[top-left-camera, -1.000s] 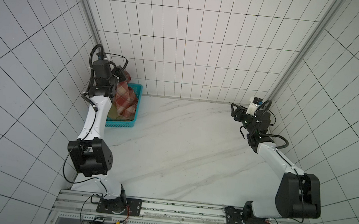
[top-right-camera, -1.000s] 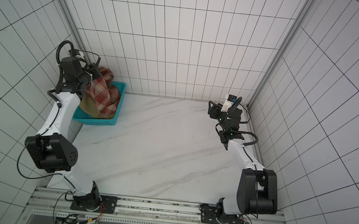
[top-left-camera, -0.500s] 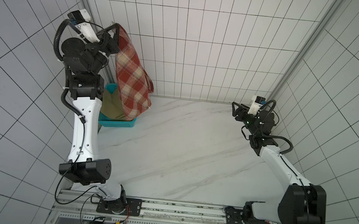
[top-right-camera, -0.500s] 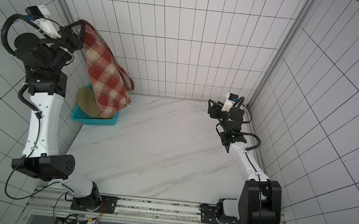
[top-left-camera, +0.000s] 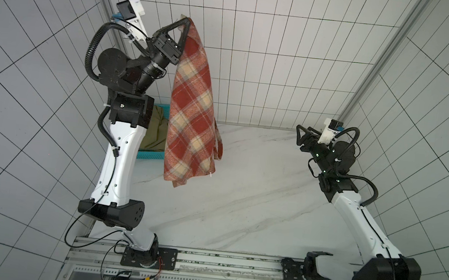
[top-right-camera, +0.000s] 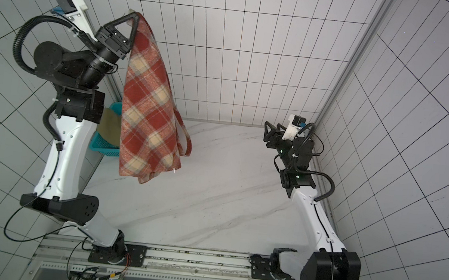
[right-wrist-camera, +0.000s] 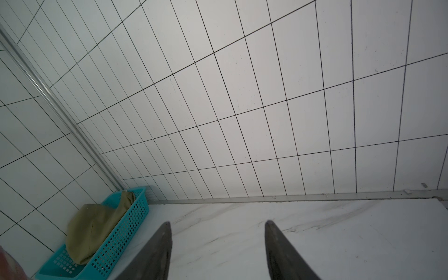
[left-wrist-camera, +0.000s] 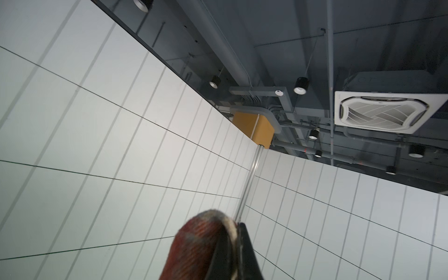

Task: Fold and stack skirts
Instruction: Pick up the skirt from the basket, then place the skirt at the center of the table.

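My left gripper (top-left-camera: 186, 22) is raised high by the back wall, shut on the top edge of the rust-red and cream plaid skirt (top-left-camera: 192, 109). The skirt hangs free from it, its lower hem above the table's left side, as both top views show (top-right-camera: 147, 110). In the left wrist view the closed fingers (left-wrist-camera: 244, 242) pinch the cloth (left-wrist-camera: 198, 242), white lining showing. The olive-khaki skirt (top-left-camera: 157, 130) lies bunched in the teal basket (top-left-camera: 150, 155), partly behind the plaid one. My right gripper (top-left-camera: 299, 136) hovers open and empty over the table's right side (right-wrist-camera: 217, 224).
The teal basket (right-wrist-camera: 121, 237) stands in the back left corner against the tiled walls. The white marble table (top-left-camera: 240, 190) spreads between both arms. Tiled walls close in the left, back and right. The arms' mounting rail (top-left-camera: 205, 260) runs along the front edge.
The left arm has lifted the plaid skirt out of the basket and raised it high, so it now hangs full length. The right arm has hardly moved.
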`<state>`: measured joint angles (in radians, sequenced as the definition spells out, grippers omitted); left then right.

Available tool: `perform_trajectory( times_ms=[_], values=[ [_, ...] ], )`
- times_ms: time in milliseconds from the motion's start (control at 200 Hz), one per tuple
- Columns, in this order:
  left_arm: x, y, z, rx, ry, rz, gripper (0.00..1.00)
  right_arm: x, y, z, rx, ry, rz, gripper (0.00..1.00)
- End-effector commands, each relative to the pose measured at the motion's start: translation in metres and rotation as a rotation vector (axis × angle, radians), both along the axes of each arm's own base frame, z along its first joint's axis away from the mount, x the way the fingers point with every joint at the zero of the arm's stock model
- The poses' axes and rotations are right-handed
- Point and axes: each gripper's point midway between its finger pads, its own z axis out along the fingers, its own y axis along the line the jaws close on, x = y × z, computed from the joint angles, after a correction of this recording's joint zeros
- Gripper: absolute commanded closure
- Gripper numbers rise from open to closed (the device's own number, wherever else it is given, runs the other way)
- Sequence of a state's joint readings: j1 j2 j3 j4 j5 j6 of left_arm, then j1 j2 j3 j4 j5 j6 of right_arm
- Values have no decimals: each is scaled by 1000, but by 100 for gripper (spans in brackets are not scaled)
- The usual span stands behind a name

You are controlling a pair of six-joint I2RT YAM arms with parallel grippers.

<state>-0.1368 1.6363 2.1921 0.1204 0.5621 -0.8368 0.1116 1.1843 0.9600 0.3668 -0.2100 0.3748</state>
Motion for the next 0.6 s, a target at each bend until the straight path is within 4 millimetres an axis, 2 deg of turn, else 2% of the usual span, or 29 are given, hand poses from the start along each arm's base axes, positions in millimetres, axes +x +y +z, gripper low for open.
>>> perform_trajectory(
  times_ms=[0, 110, 265, 345, 450, 465, 490, 595],
  values=[
    [14, -33, -21, -15, 39, -95, 100, -5, -1, 0, -34, 12, -19, 40],
    [17, -61, -40, -10, 65, -165, 100, -10, -3, -2, -54, 17, -25, 39],
    [6, -105, -52, 26, 59, -276, 100, -13, -4, -4, -69, 28, -31, 39],
    [2, -123, -66, 47, 83, -331, 100, -14, -3, -4, -63, 32, -22, 39],
    [-8, -138, -109, 50, 157, -403, 100, -12, 3, -11, -50, 44, 7, 40],
    [-6, -139, -123, 50, 183, -406, 100, -12, 4, -11, -49, 45, 11, 40],
    [-10, -134, -133, 36, 199, -400, 100, -11, 5, -14, -48, 51, 18, 40],
    [-19, -117, -206, 74, 322, -288, 100, -5, 10, -27, -52, 86, 36, 41]
  ],
)
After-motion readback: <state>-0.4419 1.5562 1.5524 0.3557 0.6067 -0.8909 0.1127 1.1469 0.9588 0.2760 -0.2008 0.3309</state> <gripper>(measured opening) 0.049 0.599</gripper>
